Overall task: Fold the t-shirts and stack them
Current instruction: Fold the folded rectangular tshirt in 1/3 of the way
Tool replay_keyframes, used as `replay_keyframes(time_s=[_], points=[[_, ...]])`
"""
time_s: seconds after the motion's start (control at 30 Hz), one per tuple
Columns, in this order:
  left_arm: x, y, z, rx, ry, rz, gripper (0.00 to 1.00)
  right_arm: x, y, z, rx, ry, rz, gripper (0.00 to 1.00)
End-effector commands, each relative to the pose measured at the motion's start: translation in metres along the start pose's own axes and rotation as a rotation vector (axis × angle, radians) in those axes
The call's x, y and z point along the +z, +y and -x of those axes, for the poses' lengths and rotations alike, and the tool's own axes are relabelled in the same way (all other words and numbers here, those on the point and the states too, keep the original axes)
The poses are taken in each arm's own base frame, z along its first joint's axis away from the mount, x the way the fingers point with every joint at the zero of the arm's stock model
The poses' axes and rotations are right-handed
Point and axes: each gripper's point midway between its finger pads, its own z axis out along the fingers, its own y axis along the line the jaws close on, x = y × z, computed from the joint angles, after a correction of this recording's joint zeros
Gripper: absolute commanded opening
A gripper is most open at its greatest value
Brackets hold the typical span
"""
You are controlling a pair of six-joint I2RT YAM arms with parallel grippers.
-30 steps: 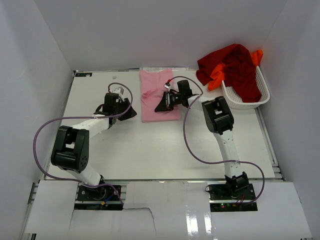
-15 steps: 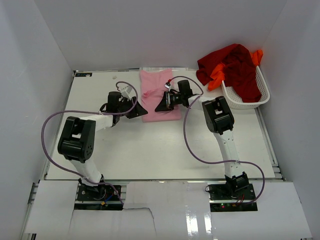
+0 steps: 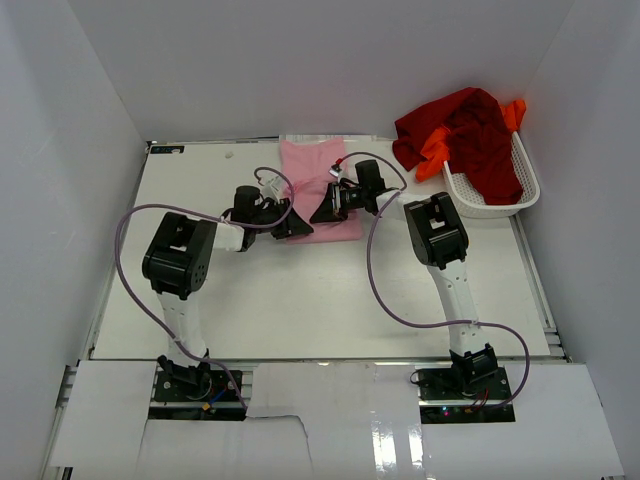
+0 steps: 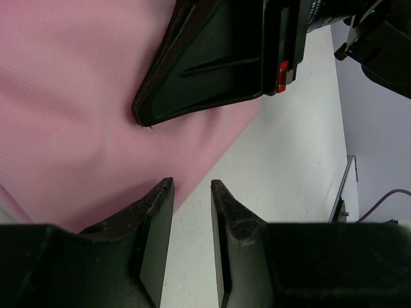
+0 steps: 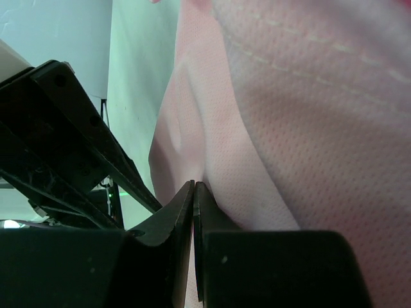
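White table (image 3: 300, 300) holds the light pink t-shirt (image 3: 310, 165), flat by the far edge. At the shirt's near corner the left gripper (image 4: 191, 185) stands narrowly parted around nothing, while the right gripper (image 5: 193, 184), closed, meets a crease on it. Farther right of the shirt, the dark red t-shirt (image 3: 480, 140) and orange t-shirt (image 3: 435, 152) fill the basket (image 3: 480, 205).

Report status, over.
Left pincer open at edge of pink t-shirt. Right pincer shut, tip on it. Dark red t-shirt, orange t-shirt heaped in mesh basket. Nothing blocking.

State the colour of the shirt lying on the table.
The t-shirt is light pink, clearest in the top external view.
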Motion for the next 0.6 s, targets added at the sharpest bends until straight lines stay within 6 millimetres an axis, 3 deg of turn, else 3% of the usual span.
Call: replay_keyframes(time_s=[0.0, 0.27, 0.47, 0.57], points=[[0.004, -0.012, 0.014, 0.045, -0.023, -0.055, 0.4, 0.0, -0.02, -0.01, 0.026, 0.009, -0.046, 0.08], [0.017, 0.016, 0.005, 0.035, -0.013, -0.003, 0.4, -0.002, -0.023, -0.016, 0.031, 0.007, -0.056, 0.08], [0.011, 0.02, -0.008, 0.011, 0.006, 0.021, 0.39, -0.009, -0.022, -0.029, 0.019, 0.007, -0.081, 0.08], [0.004, 0.013, -0.014, 0.024, 0.011, 0.017, 0.38, -0.01, -0.022, -0.035, 0.02, 0.011, -0.086, 0.08]])
